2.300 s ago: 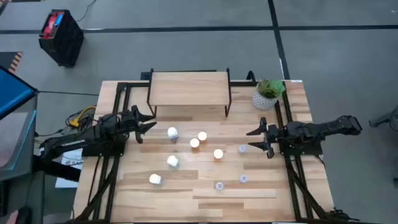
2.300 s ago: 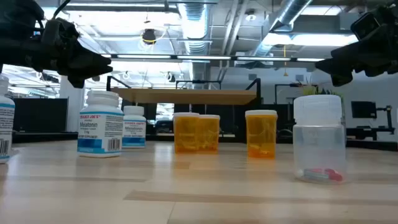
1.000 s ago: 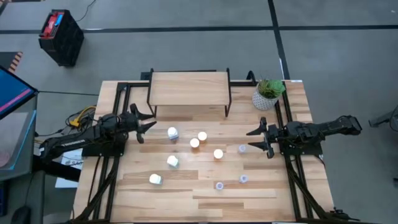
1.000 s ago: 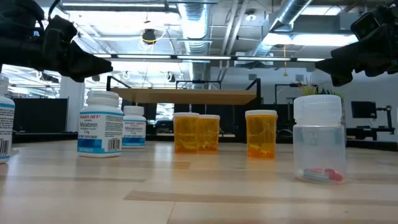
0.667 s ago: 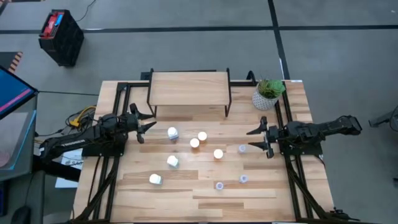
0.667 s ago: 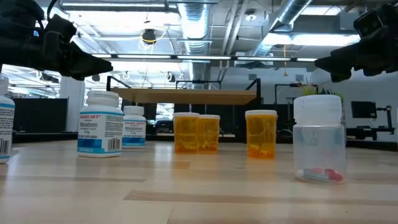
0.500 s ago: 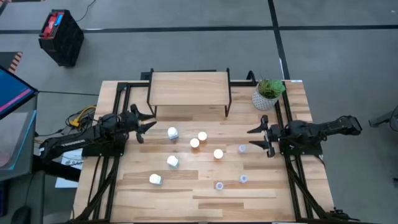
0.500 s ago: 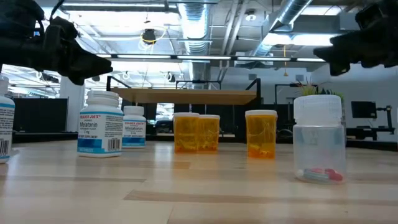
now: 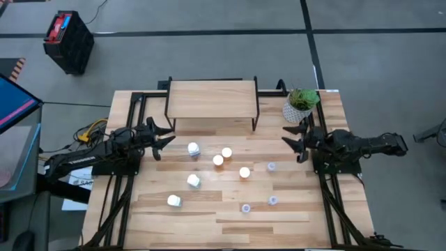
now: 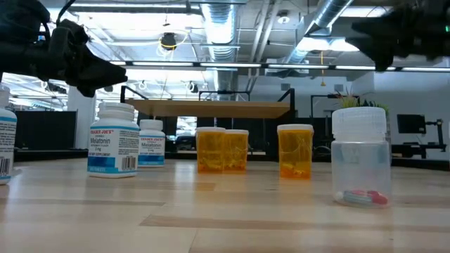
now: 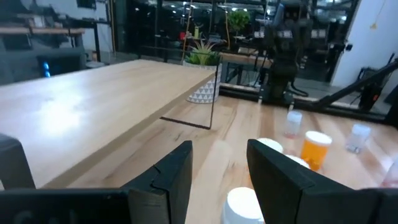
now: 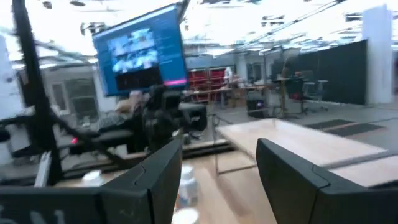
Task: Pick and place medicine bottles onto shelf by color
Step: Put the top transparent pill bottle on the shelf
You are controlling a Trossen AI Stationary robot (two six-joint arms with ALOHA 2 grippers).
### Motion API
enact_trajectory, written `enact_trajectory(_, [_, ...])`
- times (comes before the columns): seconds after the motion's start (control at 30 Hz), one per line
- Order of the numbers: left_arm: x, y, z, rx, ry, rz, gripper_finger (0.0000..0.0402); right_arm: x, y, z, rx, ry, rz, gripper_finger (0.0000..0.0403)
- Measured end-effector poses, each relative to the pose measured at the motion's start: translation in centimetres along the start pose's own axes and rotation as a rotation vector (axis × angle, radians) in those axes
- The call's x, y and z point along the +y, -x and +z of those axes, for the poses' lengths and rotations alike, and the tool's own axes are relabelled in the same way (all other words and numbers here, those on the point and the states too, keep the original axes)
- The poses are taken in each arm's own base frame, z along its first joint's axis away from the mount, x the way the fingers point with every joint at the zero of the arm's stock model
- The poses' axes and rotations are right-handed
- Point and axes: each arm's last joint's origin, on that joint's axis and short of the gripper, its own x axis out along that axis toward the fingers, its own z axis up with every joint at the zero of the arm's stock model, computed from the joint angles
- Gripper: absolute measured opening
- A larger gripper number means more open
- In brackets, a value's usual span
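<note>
Nothing is on the shelf [image 9: 212,98] yet; its wooden top sits bare at the far side of the table [image 9: 313,209], with all nine medicine bottles out on the boards in front of it. The three white bottles with blue labels [image 9: 193,148] trail off toward the shelf's left leg and forward from there, the three orange bottles [image 9: 226,153] cluster just in front of the shelf's middle, and the small clear bottles [image 9: 271,167] lie forward of its right end.

The left gripper [image 9: 166,135] hangs by the shelf's left front leg, fingers parted and empty, nose pointed at the nearest white bottle. The right gripper [image 9: 295,140] is up off the table beside the plant pot [image 9: 298,107], just past the shelf's right end, and its fingers are spread with nothing between them too.

So we're not at the reach yet, I'd say, and the thing to get right is the approach. These bottles are small and light and standing upright, so a finger clipping a cap would likely tip one or roll it into its neighbours. Best to come down with the fingers straddling the body, below the cap, then close squarely. The two orange bottles nearest the shelf stand close together, so I'd take the outer one first. And pick a shelf zone per colour now, leaving room for three in each.
</note>
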Motion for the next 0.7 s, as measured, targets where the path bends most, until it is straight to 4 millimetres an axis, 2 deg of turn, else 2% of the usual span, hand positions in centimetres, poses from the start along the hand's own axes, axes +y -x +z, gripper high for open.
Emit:
enact_trajectory(0.13, [0.0, 0.0, 0.4, -0.042, -0.025, 0.000, 0.0142, 0.2, -0.7, 3.7, 0.073, 0.090, -0.018, 0.0230])
enact_trajectory(0.33, [-0.1, 0.1, 1.0, -0.102, 0.041, -0.010, 0.0142, 0.8, -2.5, 7.6, 0.465, 0.070, -0.073, 0.0230])
enact_trajectory(0.47, [-0.1, 0.0, 1.0, -0.100, 0.121, -0.015, 0.0142, 1.2, -3.5, 8.2, 0.751, 0.032, -0.118, 0.0230])
enact_trajectory(0.57, [-0.1, 0.0, 0.9, -0.091, 0.124, -0.021, 0.0142, 1.5, -4.2, 7.5, 0.913, -0.022, -0.150, 0.0230])
enact_trajectory(0.7, [-0.2, 0.1, 1.0, -0.087, 0.158, -0.064, 0.0149, 1.8, -5.6, 6.0, 1.025, 0.016, -0.154, 0.0230])
